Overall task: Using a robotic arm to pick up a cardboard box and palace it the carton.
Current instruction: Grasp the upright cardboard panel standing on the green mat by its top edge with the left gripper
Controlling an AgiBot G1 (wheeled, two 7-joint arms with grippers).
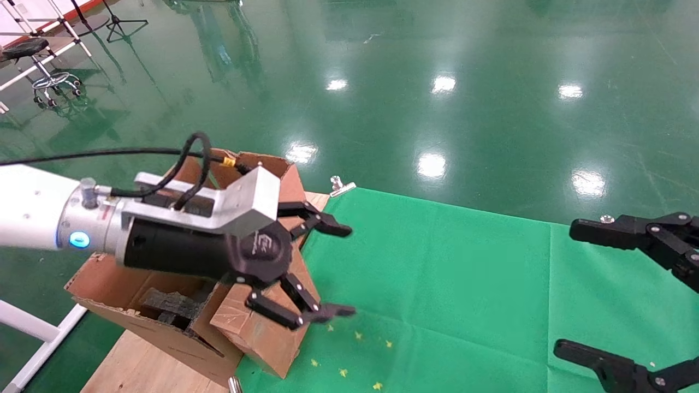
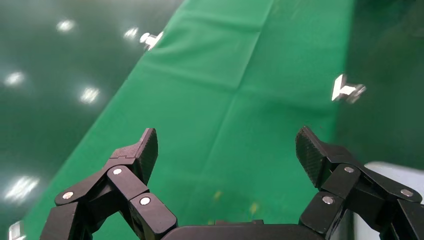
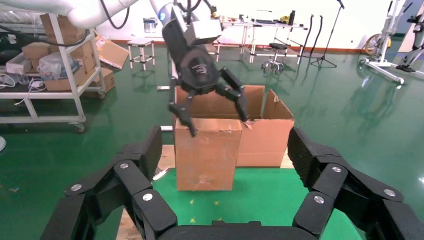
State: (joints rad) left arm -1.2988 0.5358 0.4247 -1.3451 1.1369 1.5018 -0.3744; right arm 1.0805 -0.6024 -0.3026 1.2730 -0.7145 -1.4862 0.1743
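The scuffed brown cardboard box (image 1: pixel 256 333) (image 3: pixel 207 152) stands upright at the edge of the green cloth, against the side of the carton (image 1: pixel 164 335) (image 3: pixel 262 137). The carton has torn flaps, and black foam (image 1: pixel 169 305) lies inside it. My left gripper (image 1: pixel 338 270) (image 3: pixel 218 125), on the white arm with the silver block, hovers just above the box's top. It is open and empty. In the left wrist view, the left gripper (image 2: pixel 226 145) has only green cloth between its fingers. My right gripper (image 1: pixel 570 289) (image 3: pixel 225 150) hangs open at the far right, facing the box.
Green cloth (image 1: pixel 464 284) covers most of the wooden table (image 1: pixel 147 365), held by metal clips (image 1: pixel 341 185) (image 2: pixel 347 91). Small yellow specks (image 1: pixel 344 371) dot the cloth. A stool (image 1: pixel 49 76) and shelves with boxes (image 3: pixel 50 60) stand off on the green floor.
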